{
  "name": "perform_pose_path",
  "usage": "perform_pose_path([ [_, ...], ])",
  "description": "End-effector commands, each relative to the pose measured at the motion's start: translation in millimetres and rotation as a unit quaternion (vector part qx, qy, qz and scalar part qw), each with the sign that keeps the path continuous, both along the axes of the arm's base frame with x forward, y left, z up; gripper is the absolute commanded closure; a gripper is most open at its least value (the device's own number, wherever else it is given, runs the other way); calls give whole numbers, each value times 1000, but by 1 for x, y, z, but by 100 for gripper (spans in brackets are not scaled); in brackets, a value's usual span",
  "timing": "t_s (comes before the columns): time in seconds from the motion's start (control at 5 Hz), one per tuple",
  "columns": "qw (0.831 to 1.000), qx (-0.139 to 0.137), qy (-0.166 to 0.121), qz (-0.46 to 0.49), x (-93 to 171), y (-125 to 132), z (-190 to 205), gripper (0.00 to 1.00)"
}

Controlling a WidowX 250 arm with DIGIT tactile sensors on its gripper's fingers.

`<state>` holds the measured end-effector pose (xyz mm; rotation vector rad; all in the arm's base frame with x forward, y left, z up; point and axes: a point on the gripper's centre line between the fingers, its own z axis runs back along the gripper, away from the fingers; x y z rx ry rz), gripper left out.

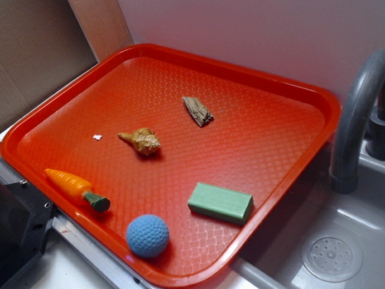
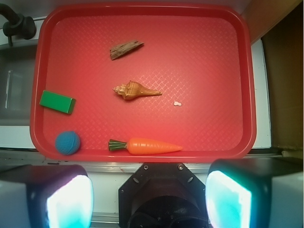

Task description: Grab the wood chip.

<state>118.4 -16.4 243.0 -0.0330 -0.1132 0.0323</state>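
**Wood chip lies untouched on the red tray, far from the parted claw**

The wrist view looks straight down over the claw [image 2: 148, 190], whose two fingers [image 2: 64, 199] stand wide apart at the bottom edge, holding nothing. Their inner pads glow pale teal. The claw hangs above the counter's near edge, just short of a red tray [image 2: 237, 71] with a dimpled surface.

The wood chip [image 2: 126, 49], a small flat grey-brown sliver with jagged ends, lies well ahead of the claw and a little to its left, in the tray's far half. It touches nothing.

Between the chip and the claw sits a tan spiral seashell [image 2: 134, 90], its pointed tip aimed right. Closer still, just inside the tray's near rim, an orange toy carrot [image 2: 149, 146] lies crosswise with its green top to the left. A blue ball [image 2: 68, 142] rests in the near left corner, and a green block [image 2: 57, 101] lies beyond it along the left side. A tiny white speck [image 2: 177, 103] sits right of the shell.

Left of the tray is a grey sink [image 1: 337, 241] with a curved faucet [image 1: 355, 114].
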Motion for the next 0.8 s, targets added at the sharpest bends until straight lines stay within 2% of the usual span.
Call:
perform_pose_path([
  [0.0,1000,0,0,0,0,0,0,0],
  [0.2,996,18,13,81,46,-13,-35,0],
  [0.4,983,15,-16,180,83,-14,-78,0],
  [0.6,967,-6,-61,246,105,-14,-105,0],
])
